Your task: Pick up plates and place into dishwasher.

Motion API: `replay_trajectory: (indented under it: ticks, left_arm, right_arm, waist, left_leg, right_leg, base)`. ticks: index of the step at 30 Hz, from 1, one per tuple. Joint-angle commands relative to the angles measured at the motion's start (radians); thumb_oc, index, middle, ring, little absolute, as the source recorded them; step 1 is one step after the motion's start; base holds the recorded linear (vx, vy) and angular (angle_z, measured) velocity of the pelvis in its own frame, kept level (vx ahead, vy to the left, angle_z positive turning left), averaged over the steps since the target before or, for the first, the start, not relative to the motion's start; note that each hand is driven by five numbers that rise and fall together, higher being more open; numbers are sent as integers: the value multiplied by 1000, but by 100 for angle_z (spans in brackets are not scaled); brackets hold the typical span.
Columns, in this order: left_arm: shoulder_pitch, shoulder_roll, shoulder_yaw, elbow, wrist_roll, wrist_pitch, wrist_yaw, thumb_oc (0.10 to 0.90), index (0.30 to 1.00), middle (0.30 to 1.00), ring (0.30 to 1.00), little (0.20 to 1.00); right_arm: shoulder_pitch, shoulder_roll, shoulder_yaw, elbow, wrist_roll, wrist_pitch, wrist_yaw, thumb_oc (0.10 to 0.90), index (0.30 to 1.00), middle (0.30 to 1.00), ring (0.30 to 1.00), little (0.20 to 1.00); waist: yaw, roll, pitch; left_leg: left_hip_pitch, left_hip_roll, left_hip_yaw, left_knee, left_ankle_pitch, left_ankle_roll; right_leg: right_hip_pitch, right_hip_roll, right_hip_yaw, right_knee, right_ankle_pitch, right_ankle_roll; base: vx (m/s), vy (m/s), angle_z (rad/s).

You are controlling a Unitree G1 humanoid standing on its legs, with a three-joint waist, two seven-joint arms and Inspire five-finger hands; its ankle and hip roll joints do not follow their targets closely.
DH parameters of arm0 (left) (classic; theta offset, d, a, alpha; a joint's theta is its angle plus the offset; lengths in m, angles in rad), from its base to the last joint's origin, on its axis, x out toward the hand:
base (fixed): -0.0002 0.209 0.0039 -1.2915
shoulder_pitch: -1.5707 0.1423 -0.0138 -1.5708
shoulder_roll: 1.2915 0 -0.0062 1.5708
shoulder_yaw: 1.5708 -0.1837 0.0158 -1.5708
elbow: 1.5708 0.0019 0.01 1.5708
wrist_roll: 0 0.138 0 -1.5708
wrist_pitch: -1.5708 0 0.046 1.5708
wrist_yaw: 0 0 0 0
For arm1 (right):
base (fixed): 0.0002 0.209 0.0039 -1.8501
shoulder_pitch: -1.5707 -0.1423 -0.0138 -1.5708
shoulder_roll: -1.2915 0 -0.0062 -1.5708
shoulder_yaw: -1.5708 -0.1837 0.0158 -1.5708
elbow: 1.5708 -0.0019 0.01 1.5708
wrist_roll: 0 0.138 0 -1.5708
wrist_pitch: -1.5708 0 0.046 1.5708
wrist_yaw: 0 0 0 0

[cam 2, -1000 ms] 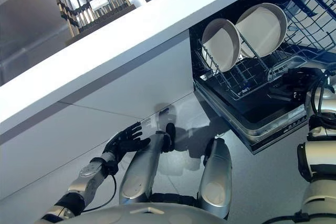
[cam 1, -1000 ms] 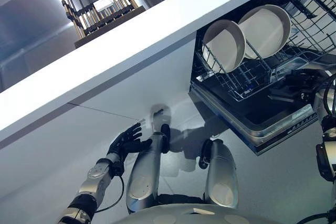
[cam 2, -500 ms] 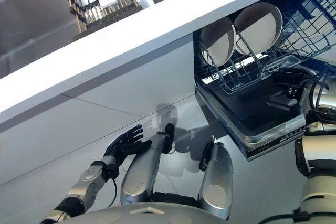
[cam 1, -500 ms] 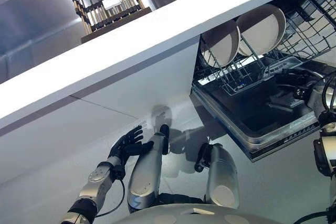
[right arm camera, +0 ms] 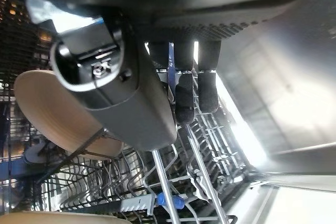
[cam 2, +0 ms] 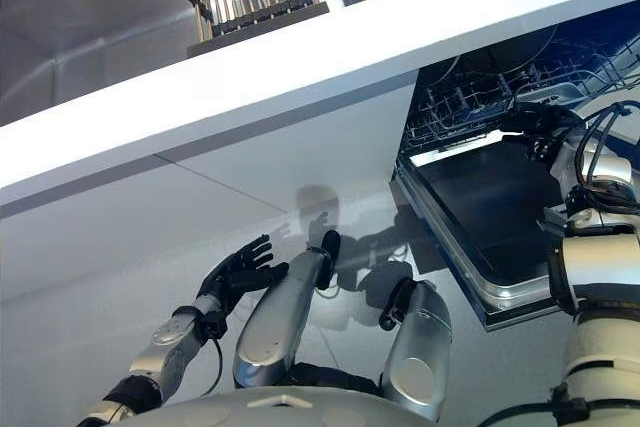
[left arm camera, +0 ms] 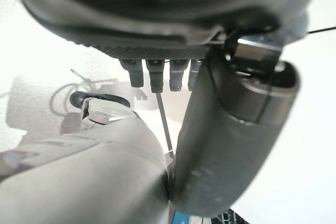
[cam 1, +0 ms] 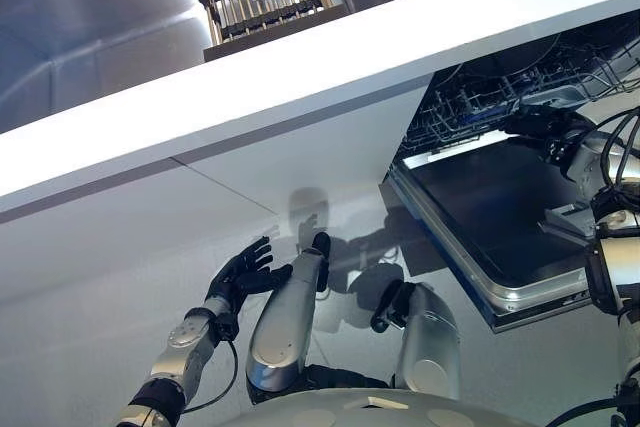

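Our right hand (cam 2: pixel 533 124) curls its fingers (right arm camera: pixel 205 90) over the front edge of the wire rack (cam 2: pixel 470 97) inside the dishwasher (cam 1: pixel 500 217), above its open door. A plate (right arm camera: pixel 52 108) stands in that rack. Our left hand (cam 1: pixel 243 269) hangs low, fingers spread, holding nothing.

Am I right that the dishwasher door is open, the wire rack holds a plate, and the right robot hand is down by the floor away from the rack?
Not quite. The right robot hand is at the wire rack, its fingers curled at the wires, as the right wrist view shows. The dishwasher door is open and the rack holds a plate.
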Motion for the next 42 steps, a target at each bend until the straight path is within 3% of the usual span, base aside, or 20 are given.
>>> replay_trajectory:
  ticks: [1, 4, 13, 16, 25, 27, 31, 42]
  left_arm:
    - [107, 58, -4, -71, -15, -72, 11, 800, 900, 900, 900, 900]
    - [110, 59, -1, -62, -12, -89, 4, 800, 900, 900, 900, 900]
    - [99, 41, -6, -30, 22, -135, -17, 800, 900, 900, 900, 900]
    - [85, 34, -11, -14, 30, -147, -18, 800, 900, 900, 900, 900]
    - [65, 16, -6, -1, 37, -117, 1, 800, 900, 900, 900, 900]
    - [53, 5, -5, 12, 41, -112, 13, 800, 900, 900, 900, 900]
    - [48, -3, 4, 24, 41, -119, 19, 800, 900, 900, 900, 900]
    - [42, -21, 30, 74, 67, -154, 3, 800, 900, 900, 900, 900]
  right_arm:
    - [-199, -61, 28, -71, 91, -147, -36, 100, 300, 300, 300, 200]
    - [-210, -63, 17, -98, 115, -210, -94, 100, 300, 300, 300, 200]
    - [-143, -46, -5, -141, 86, -192, -91, 100, 300, 300, 300, 200]
    - [-82, -51, -27, -137, 106, -217, -62, 100, 300, 300, 300, 200]
    - [220, -20, -175, -316, 124, -392, -107, 100, 300, 300, 300, 200]
    - [319, -1, -215, -397, 105, -431, -129, 800, 900, 900, 900, 900]
    - [498, 40, -288, -536, 70, -504, -155, 800, 900, 900, 900, 900]
    - [691, 113, -374, -679, 9, -536, -218, 800, 900, 900, 900, 900]
  waist:
    - [39, 4, -32]
    - [40, 4, -31]
    - [20, -12, -32]
    - [-4, -25, -39]
    - [-93, -64, -73]
    - [-127, -75, -81]
    - [-176, -93, -94]
    - [-248, -113, -127]
  left_leg:
    - [67, -5, 38, 84, -183, 70]
    - [60, -6, 41, 89, -185, 69]
    - [49, 2, 50, 113, -206, 70]
    - [62, 18, 64, 124, -221, 73]
    - [105, 57, 118, 134, -259, 86]
    - [114, 67, 141, 131, -263, 88]
    - [131, 76, 176, 109, -261, 89]
    - [178, 85, 237, 47, -245, 84]
  right_leg:
    - [30, 32, 12, 15, 63, -47]
    - [26, 30, 7, 17, 63, -44]
    - [15, 38, 21, 7, 68, -43]
    - [28, 48, 41, -11, 74, -43]
    - [59, 82, 87, -71, 98, -39]
    - [62, 96, 108, -93, 109, -32]
    - [63, 117, 141, -138, 134, -16]
    - [78, 153, 192, -227, 169, 7]
  base:
    - [11, -31, 8]
    - [-17, -32, 5]
    - [-29, -12, 1]
    - [-16, 22, -8]
    - [18, 51, -17]
    - [5, 60, -28]
    - [-19, 30, -27]
    - [-10, 11, -25]
